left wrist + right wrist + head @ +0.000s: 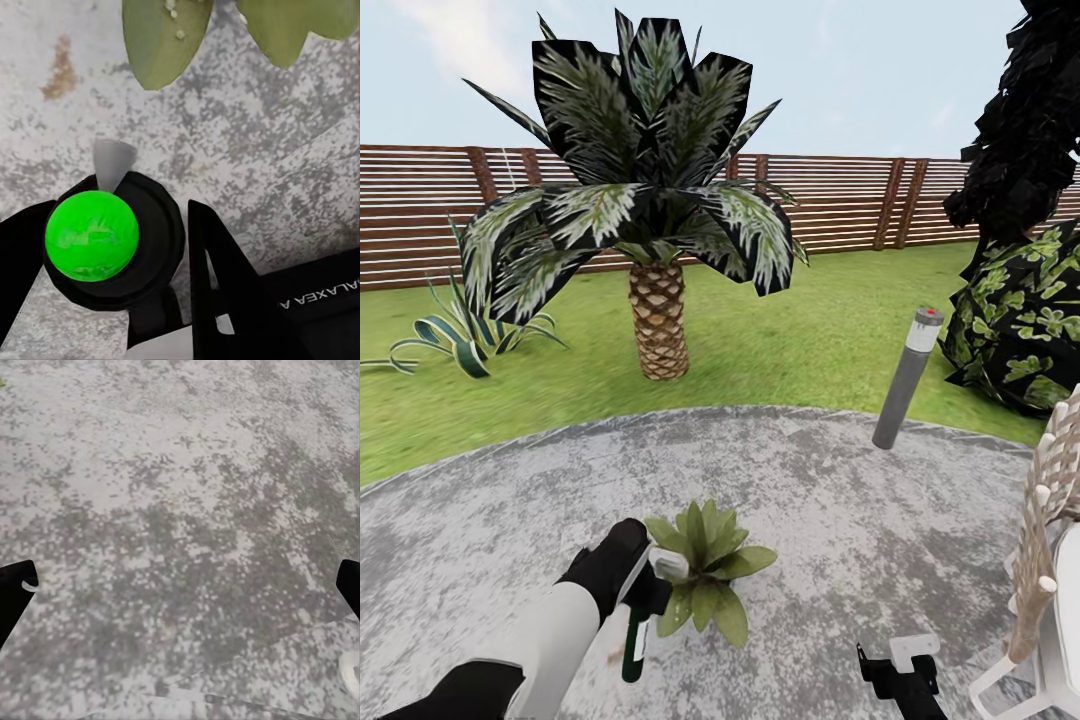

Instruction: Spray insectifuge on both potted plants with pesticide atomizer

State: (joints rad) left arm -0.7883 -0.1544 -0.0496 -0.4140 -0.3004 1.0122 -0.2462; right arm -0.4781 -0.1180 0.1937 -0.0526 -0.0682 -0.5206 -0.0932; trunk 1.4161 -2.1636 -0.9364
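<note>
One potted plant, a low rosette of broad green leaves, sits on the grey paved patio; its pot is hidden under the leaves. The second potted plant is out of view. My left gripper is just left of the rosette, shut on the dark green pesticide atomizer, which hangs below the hand. In the left wrist view the atomizer's bright green round top sits between the black fingers, its grey nozzle cone pointing toward speckled leaves. My right gripper hovers open over bare paving.
A white slatted chair stands at the right edge. A grey bollard lamp rises at the patio's far rim. Beyond on the lawn are a scaly-trunked palm, a spiky striped plant, a dark bush and the slatted fence.
</note>
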